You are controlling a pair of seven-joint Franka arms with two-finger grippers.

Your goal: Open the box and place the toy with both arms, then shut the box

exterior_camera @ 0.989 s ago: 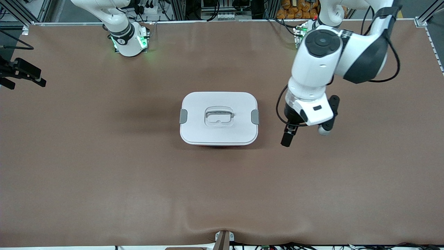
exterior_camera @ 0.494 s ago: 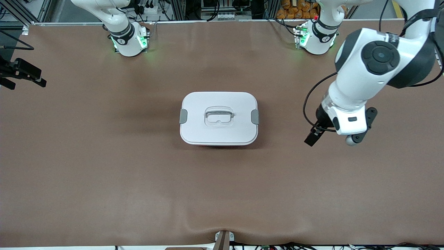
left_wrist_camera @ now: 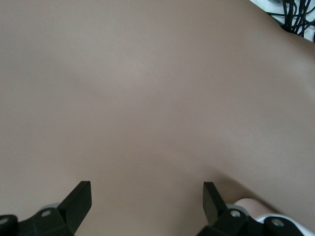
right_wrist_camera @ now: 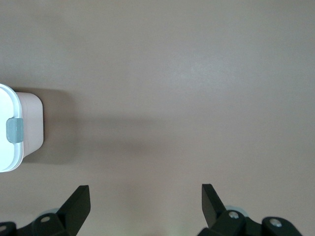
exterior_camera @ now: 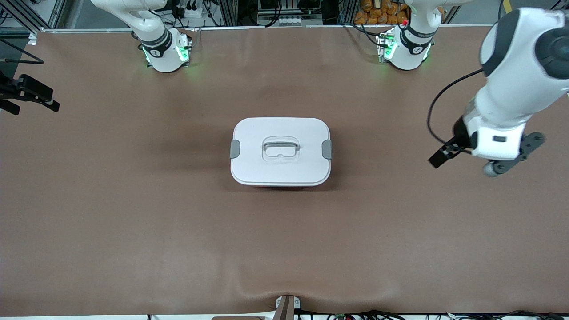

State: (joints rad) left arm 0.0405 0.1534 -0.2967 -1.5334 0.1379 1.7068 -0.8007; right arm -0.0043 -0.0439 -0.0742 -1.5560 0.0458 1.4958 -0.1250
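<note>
L tool (exterior_camera: 438,157) moved off box (exterior_camera: 281,151), open.

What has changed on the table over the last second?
The left claw, open and empty, has swung away from the box toward the left arm's end of the table, and now hangs over bare table. Nothing was taken hold of or let go. The box stayed in place, lid on. The right claw is open high over the right arm's end of the table.
</note>
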